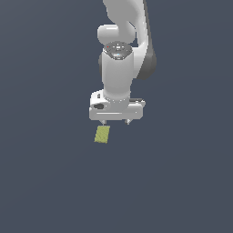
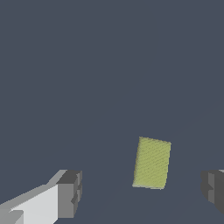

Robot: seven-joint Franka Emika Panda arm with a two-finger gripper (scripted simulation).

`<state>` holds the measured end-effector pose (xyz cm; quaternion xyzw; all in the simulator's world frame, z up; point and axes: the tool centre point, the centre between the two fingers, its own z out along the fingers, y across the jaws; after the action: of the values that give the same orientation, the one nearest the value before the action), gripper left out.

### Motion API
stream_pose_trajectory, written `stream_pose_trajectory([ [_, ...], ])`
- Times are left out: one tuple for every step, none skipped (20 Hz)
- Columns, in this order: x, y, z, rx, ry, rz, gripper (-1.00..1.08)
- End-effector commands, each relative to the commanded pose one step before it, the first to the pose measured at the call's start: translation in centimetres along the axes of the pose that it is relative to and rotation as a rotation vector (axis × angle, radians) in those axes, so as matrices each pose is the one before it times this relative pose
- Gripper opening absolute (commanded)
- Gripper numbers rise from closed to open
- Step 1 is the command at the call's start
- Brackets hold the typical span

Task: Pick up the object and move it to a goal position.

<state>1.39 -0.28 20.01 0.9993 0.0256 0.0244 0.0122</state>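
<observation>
One small, flat, rectangular yellow-green block (image 1: 103, 134) lies on the plain dark grey-blue surface (image 1: 45, 182), faintly textured on its upper face. We see the white arm's gripper (image 1: 117, 122) hanging above it, pointing down, with the block under the fingertip on the exterior view's left. In the wrist view, the block (image 2: 152, 163) sits between the two grey fingertips (image 2: 70, 193) — nearer one than the other, touching neither. We read the jaws as spread wide, holding nothing.
</observation>
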Motion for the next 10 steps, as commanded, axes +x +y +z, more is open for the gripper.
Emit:
stream_pose_trajectory([
  [0.000,0.001,0.000,0.00000,0.00000,0.00000,1.00],
  [0.004,0.074,-0.029,-0.00007,0.00063,0.00074,1.00],
  [0.011,0.227,-0.093,-0.00019,0.00193,0.00230,1.00],
  [0.021,0.366,-0.156,-0.00033,0.00314,0.00366,1.00],
  [0.031,0.494,-0.234,-0.00052,0.00440,0.00488,1.00],
  [0.046,0.577,-0.317,-0.00074,0.00541,0.00554,1.00],
  [0.056,0.503,-0.341,-0.00081,0.00513,0.00460,1.00],
  [0.057,0.347,-0.311,-0.00073,0.00403,0.00292,1.00],
  [0.052,0.195,-0.255,-0.00059,0.00279,0.00137,1.00],
  [0.042,0.067,-0.160,-0.00035,0.00133,0.00017,1.00],
])
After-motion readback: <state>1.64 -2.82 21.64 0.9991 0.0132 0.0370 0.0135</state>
